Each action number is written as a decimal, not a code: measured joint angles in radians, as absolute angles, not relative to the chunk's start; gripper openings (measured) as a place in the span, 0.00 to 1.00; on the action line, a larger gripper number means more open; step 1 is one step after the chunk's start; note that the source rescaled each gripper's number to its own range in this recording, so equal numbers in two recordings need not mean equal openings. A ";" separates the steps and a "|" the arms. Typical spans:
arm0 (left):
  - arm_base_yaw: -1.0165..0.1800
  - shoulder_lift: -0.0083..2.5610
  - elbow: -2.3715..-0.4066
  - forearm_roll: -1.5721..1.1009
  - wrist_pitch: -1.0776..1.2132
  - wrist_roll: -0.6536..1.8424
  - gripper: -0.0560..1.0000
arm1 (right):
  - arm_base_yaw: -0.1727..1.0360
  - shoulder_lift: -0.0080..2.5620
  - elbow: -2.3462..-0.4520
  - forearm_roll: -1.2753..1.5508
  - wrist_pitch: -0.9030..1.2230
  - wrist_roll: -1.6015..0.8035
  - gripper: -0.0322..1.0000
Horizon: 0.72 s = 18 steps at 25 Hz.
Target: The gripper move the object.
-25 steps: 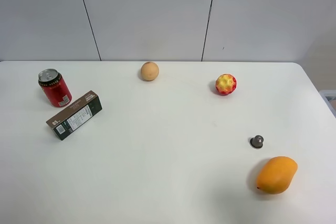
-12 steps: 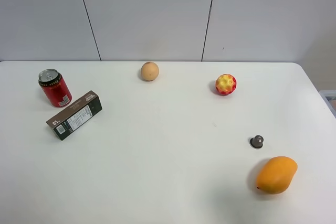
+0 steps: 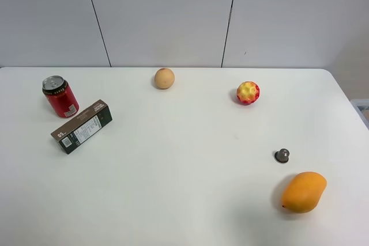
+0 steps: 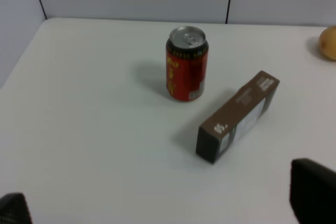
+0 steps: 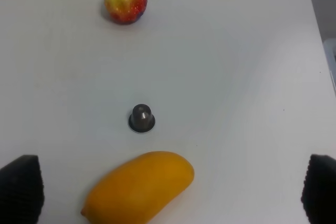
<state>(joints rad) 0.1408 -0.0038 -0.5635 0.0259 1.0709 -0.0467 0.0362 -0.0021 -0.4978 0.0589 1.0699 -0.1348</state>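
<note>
Bright, even light — soft short shadows, wrist views slightly blurred

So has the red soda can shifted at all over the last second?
No. The red soda can stands upright in the same spot, just behind the dark box, with the same gap to it as before.

I am looking at a plain test room, like a lab. I see a big white table (image 3: 184,200) against bare grey wall panels (image 3: 161,15), with toy-like fruit and small things spread far apart on it.
</note>
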 joint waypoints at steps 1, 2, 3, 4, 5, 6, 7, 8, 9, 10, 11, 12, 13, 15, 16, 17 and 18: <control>0.141 -0.005 -0.550 0.025 1.083 -0.047 0.98 | 0.036 -0.002 -0.498 0.059 1.070 -0.135 1.00; 0.141 -0.006 -0.538 0.025 1.085 -0.047 0.98 | 0.036 -0.002 -0.498 0.059 1.070 -0.135 1.00; 0.141 -0.006 -0.531 0.026 1.084 -0.047 0.98 | 0.036 -0.002 -0.498 0.059 1.070 -0.135 1.00; 0.141 -0.006 -0.524 0.026 1.079 -0.047 0.98 | 0.036 -0.002 -0.498 0.059 1.070 -0.135 1.00; 0.141 -0.006 -0.516 0.027 1.069 -0.047 0.98 | 0.036 -0.002 -0.498 0.059 1.070 -0.135 1.00; 0.141 -0.006 -0.511 0.027 1.067 -0.047 0.98 | 0.036 -0.002 -0.498 0.059 1.070 -0.135 1.00; 0.141 -0.006 -0.508 0.027 1.062 -0.047 0.98 | 0.036 -0.002 -0.498 0.059 1.070 -0.135 1.00; 0.141 -0.006 -0.508 0.027 1.061 -0.047 0.98 | 0.036 -0.002 -0.498 0.059 1.070 -0.135 1.00; 0.141 -0.006 -0.508 0.027 1.059 -0.047 0.98 | 0.036 -0.002 -0.498 0.059 1.070 -0.135 1.00; 0.141 -0.006 -0.508 0.027 1.057 -0.047 0.98 | 0.036 -0.002 -0.498 0.059 1.070 -0.135 1.00; 0.141 -0.006 -0.508 0.027 1.055 -0.047 0.98 | 0.036 -0.002 -0.498 0.059 1.070 -0.135 1.00; 0.141 -0.006 -0.508 0.027 1.054 -0.047 0.98 | 0.036 -0.002 -0.498 0.059 1.070 -0.135 1.00; 0.141 -0.006 -0.508 0.027 1.054 -0.047 0.98 | 0.036 -0.002 -0.498 0.059 1.070 -0.135 1.00; 0.141 -0.006 -0.508 0.027 1.054 -0.047 0.98 | 0.036 -0.002 -0.498 0.059 1.070 -0.135 1.00; 0.141 -0.006 -0.508 0.027 1.054 -0.047 0.98 | 0.036 -0.002 -0.498 0.059 1.070 -0.135 1.00; 0.141 -0.006 -0.508 0.027 1.054 -0.047 0.98 | 0.036 -0.002 -0.498 0.059 1.070 -0.135 1.00; 0.141 -0.006 -0.508 0.027 1.054 -0.047 0.98 | 0.036 -0.002 -0.498 0.059 1.070 -0.135 1.00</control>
